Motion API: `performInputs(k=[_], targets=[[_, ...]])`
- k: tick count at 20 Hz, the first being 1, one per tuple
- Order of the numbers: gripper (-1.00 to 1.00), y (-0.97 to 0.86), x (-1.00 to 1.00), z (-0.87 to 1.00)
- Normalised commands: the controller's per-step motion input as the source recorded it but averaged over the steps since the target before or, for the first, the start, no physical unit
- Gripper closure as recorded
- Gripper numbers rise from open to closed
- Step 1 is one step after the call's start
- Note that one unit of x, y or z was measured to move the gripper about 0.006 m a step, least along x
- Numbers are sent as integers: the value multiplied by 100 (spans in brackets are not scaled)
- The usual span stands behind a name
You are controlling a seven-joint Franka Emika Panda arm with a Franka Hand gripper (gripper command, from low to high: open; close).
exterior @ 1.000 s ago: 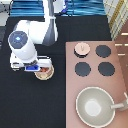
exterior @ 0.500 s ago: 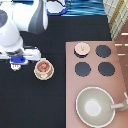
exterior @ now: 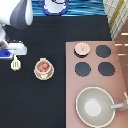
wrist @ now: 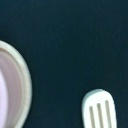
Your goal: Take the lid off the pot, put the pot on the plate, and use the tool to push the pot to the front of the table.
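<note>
At the exterior view's far left, your claw [exterior: 7,51] hung over the black desk [exterior: 35,100], with its white body and blue block showing at the frame edge. You could not tell from this angle how far it was spread or whether it gripped anything. Just to its right and slightly toward the bottom lay the tool [exterior: 16,63], the small cream spatula, flat on the desk with its slotted head pointing toward the bottom of the view. It was the thing nearest your claw. In the wrist view the slotted head [wrist: 100,108] showed close up against the dark surface, with the cream rim of the plate [wrist: 23,85] curving in beside it, apart from it.

Moving right in the exterior view, the pot [exterior: 43,67] sat on the plate [exterior: 37,74], uncovered, its reddish contents in plain sight. Pot and plate stood near the tool but not touching it, well short of the view's bottom edge.

Further right came the brownish-pink stove [exterior: 95,82]. The lid [exterior: 81,48] rested on its top-left burner spot, knob up, well apart from the pot. Three black burners [exterior: 103,51] showed around it. Toward the bottom right, the large grey sink [exterior: 95,106] sat in the same surface, its tap at the right.
</note>
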Motion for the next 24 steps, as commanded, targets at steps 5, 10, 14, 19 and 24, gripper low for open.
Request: performInputs(k=[5,10,14,19,24], targets=[[-100,-60,-86,-78],[-100,-28,-100,-88],[-100,4,-82,-94],[-100,33,-57,-83],[-100,15,-69,-60]])
